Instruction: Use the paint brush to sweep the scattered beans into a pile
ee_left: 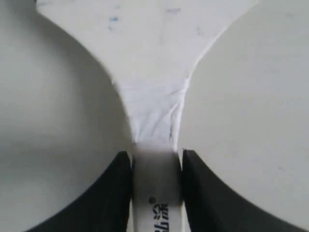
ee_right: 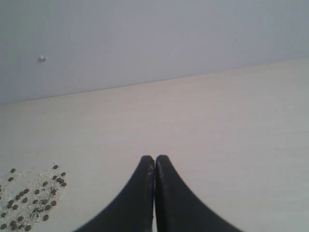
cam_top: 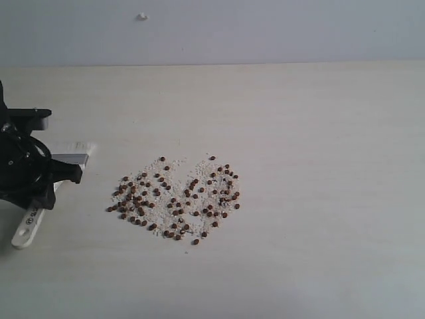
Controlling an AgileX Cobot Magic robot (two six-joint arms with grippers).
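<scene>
At the scene's left, well apart from the beans scattered mid-scene, the left gripper is clamping the paint brush by its narrow handle, which is likely light, stiff wood with soft bristles. The right gripper is sitting closed and empty.

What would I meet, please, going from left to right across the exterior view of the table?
The left gripper closed on the paint brush → the beans mingled with white crumbs → the rest of the table.
</scene>
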